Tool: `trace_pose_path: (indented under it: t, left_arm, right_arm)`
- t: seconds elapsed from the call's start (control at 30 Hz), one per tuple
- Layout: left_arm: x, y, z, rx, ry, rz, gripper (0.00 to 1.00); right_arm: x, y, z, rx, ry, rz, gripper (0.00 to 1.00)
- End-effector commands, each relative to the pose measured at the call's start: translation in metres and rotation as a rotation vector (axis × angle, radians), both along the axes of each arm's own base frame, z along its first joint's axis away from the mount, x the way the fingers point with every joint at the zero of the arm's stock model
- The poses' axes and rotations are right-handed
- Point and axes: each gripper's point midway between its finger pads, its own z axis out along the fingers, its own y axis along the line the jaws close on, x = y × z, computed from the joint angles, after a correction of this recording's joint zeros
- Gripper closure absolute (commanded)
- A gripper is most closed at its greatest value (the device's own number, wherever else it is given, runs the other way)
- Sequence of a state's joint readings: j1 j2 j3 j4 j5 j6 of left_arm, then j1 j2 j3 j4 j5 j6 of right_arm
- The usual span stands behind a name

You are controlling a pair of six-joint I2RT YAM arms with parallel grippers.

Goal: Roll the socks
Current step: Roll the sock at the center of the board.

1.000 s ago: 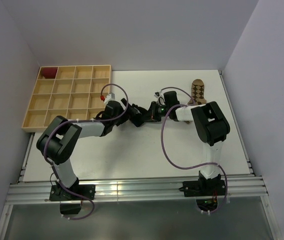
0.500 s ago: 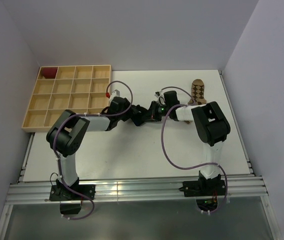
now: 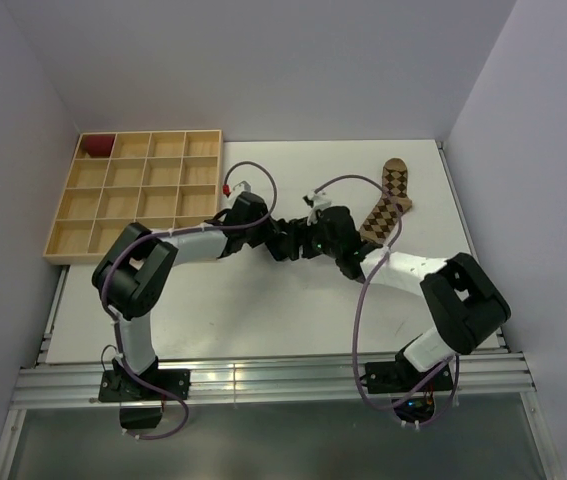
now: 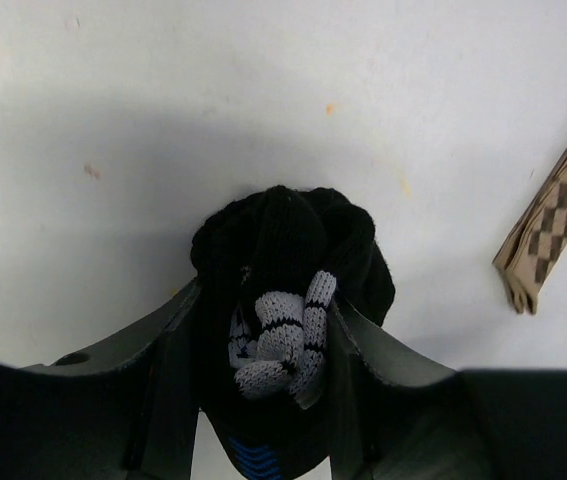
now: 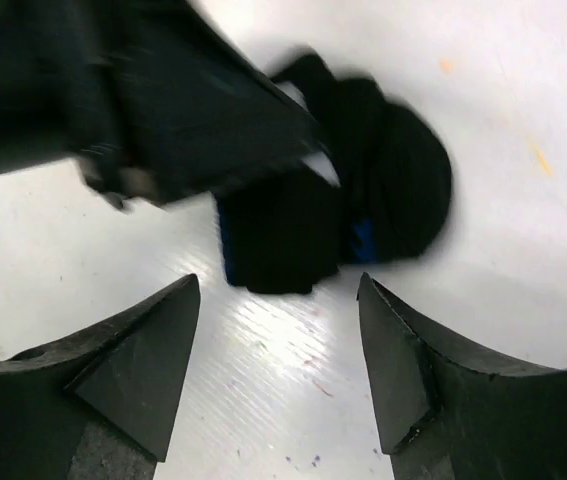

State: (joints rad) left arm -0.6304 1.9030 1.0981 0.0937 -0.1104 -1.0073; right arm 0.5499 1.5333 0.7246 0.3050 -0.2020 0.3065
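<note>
At the far left nothing has changed: the wooden tray [image 3: 58, 215] and the small dark red bundle [image 3: 96, 146] in its back-left compartment sit as they did a second ago.

My left gripper [image 4: 266, 300] was spread wide then. Now it has come in on the black sock [image 4: 293, 235], with a finger pressed to each flank of the wad. A grey-white patch pokes out between the fingers and a strip of blue shows lower down. The sock is at the middle of the table [image 3: 263, 310] (I cannot tell whether it rests on the surface or hangs just off it).

My right gripper [image 5: 279, 280] was clamped a second ago and has now sprung wide. It has nothing in it, and its fingers stand apart just short of the black wad, in a blurred view.

My right arm has swung its elbow out toward the near right. That uncovers the tan argyle sock [image 3: 384, 203], of which only the toe showed before. It lies flat and slantwise toward the back right, unrolled, and neither gripper is touching it.

I read this as a handover. My left hand now keeps the black roll, so my right is free. The tan sock has not been started.
</note>
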Motion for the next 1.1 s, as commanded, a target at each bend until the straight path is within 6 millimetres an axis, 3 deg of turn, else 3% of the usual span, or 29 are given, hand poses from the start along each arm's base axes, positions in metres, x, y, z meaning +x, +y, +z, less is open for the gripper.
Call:
trace_pose_path:
  t: [0.0, 0.2, 0.33, 0.83, 0.93, 1.07]
  left_arm:
    - [-0.067, 0.035, -0.054, 0.254, 0.242, -0.077, 0.64]
    - [-0.072, 0.034, -0.043, 0.258, 0.265, -0.083, 0.63]
    - [-0.07, 0.031, -0.039, 0.261, 0.272, -0.096, 0.63]
    - [-0.067, 0.021, -0.037, 0.247, 0.286, -0.126, 0.61]
    - [-0.068, 0.018, -0.035, 0.235, 0.28, -0.135, 0.59]
    - [-0.067, 0.016, -0.03, 0.218, 0.268, -0.145, 0.55]
  right_arm:
    - [0.012, 0.003, 0.025, -0.133, -0.279, -0.021, 0.27]
    - [0.002, 0.025, 0.018, -0.212, -0.348, 0.037, 0.26]
    - [-0.006, 0.042, 0.003, -0.261, -0.355, 0.071, 0.26]
    - [-0.013, 0.052, -0.048, -0.38, -0.304, 0.124, 0.39]
    - [-0.016, 0.052, -0.059, -0.381, -0.26, 0.138, 0.55]
    - [-0.019, 0.043, -0.066, -0.328, -0.171, 0.139, 0.95]
